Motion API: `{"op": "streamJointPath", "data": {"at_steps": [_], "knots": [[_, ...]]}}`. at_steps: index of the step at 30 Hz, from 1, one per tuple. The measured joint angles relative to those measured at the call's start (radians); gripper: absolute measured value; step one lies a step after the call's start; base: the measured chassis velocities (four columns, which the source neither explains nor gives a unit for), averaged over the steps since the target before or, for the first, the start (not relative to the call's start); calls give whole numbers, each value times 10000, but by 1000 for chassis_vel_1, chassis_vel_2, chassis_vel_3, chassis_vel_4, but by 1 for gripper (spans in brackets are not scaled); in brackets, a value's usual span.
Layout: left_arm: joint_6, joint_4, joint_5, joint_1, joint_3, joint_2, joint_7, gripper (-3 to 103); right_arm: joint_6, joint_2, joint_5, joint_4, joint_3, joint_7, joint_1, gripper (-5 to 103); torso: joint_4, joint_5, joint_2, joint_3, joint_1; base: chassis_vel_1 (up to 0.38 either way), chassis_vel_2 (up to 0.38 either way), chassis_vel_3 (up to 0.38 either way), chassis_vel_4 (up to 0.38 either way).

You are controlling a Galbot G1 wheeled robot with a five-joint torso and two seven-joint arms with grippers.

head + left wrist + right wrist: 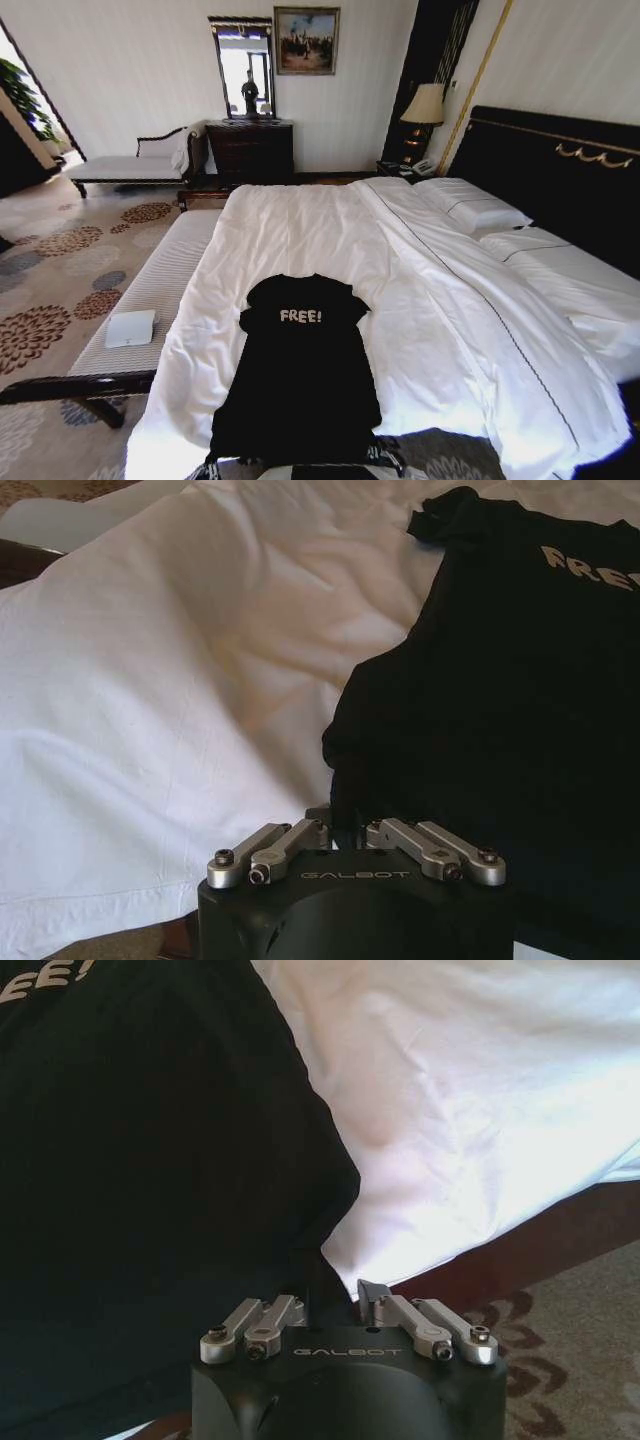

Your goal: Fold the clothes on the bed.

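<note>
One large bed [330,240] with white sheets, a rumpled white duvet and pillows against a tall dark headboard takes up most of the head view, its near edge running close to the robot. Along its left side stands a narrow white-cushioned bench [150,290] with a small white box [130,328] lying on it, on a carpet patterned with dark red flowers. On the near part of the bed lies the black T-shirt [300,380], spread flat with its white "FREE!" lettering facing up, the collar pointing toward the far end of the bed and the hem at the near edge. Both arms reach to that hem. The left end effector [340,825] sits at the shirt's near left corner, its fingers drawn together with the black cloth pinched between them. The right end effector [335,1295] sits at the shirt's near right corner, just where the black cloth meets the white sheet, and its fingers are slightly parted and opening at the shirt's edge. Beyond that corner the sheet hangs over the dark bed frame above the carpet.
</note>
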State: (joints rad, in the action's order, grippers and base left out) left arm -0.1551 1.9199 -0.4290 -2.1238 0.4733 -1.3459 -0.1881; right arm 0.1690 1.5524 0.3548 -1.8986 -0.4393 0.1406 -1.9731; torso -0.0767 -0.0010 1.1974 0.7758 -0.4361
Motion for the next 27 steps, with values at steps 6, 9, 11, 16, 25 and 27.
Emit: {"op": "streamJointPath", "data": {"at_steps": [6,9,11,16,25,27], "knots": [[-291,-45,195,-130,171,-28,46,38,-185,-31,-34,-81,1,-7,-200,51,-3,9,0,0,0,0,0,0,0],[-453,67,260,-236,233,-22,81,43,-279,-82,-14,-275,-29,-8,-281,62,-4,22,0,0,0,0,0,0,0],[-616,245,401,-338,288,3,105,54,-368,-133,49,-541,-88,-16,-351,68,-5,35,0,0,0,0,0,0,0],[-814,534,705,-455,328,28,114,64,-527,-256,67,-981,-326,-32,-462,79,-5,21,0,0,0,0,0,0,0],[-894,1857,1385,-490,438,110,127,98,-1075,-734,296,-2045,-1272,-195,-285,100,-5,15,0,0,0,0,0,0,0],[-824,1963,1532,-281,460,164,123,100,-1195,-976,454,-2050,-1511,-365,-26,100,-6,13,0,0,0,0,0,0,0]]}}
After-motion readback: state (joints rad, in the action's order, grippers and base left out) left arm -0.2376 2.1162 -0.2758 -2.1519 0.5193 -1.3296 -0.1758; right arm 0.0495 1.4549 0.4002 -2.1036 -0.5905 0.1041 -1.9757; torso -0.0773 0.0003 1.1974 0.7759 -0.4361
